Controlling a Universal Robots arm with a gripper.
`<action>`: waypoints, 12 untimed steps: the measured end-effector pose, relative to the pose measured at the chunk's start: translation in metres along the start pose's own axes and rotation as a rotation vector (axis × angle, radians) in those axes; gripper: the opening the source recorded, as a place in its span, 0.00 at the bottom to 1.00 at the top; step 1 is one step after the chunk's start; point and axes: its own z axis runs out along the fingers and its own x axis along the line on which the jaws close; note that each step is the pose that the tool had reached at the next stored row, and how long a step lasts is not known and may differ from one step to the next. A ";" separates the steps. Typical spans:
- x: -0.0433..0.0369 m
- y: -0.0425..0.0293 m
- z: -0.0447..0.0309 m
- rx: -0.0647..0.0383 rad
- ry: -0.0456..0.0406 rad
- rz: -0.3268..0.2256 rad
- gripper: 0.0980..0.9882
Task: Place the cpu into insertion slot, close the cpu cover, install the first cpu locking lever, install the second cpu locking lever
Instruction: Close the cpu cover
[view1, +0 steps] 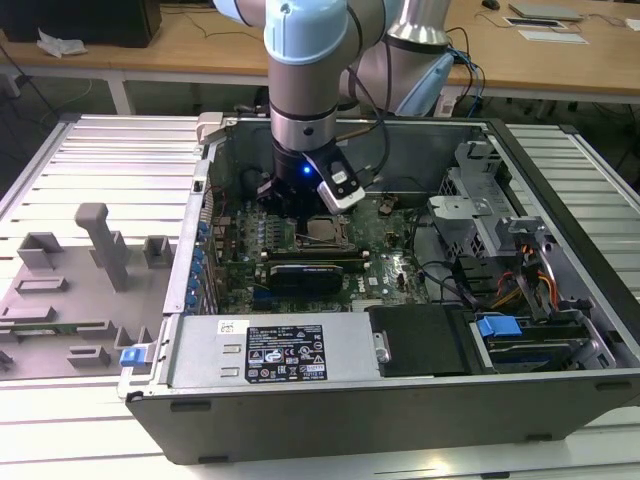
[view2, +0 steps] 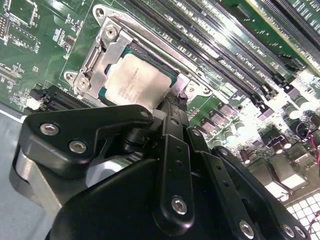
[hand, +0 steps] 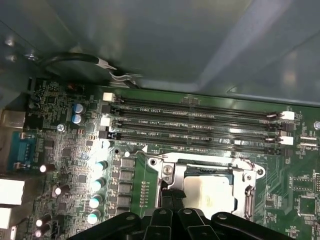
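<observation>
The cpu (view2: 134, 82) is a flat silver square that sits in its socket on the green motherboard (view2: 30, 35). The cpu cover (view2: 100, 47), a metal frame with an open centre, lies flat around the chip. My gripper (view2: 172, 104) is shut, its black fingertips (hand: 172, 196) together and right at the socket's edge beside the chip (hand: 209, 192). Nothing shows between the fingers. A thin metal lever rod (view2: 160, 47) runs along one side of the frame. In the exterior view the gripper (view1: 300, 212) hangs inside the open computer case, just beside the cpu (view1: 322, 232).
Long memory slots (hand: 200, 125) run beside the socket, with blue-topped capacitors (hand: 95, 186) on another side. A black finned card (view1: 305, 270) lies near the socket. A power supply (view1: 285, 350), a drive cage (view1: 480, 215) and cables crowd the case. A grey fixture tray (view1: 60, 290) stands at the exterior view's left.
</observation>
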 end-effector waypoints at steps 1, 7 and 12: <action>0.0000 0.0005 0.0006 0.000 0.0000 0.000 0.01; -0.0052 0.0028 0.0024 0.000 0.0005 0.000 0.01; -0.0128 0.0021 0.0026 0.000 0.0003 -0.001 0.01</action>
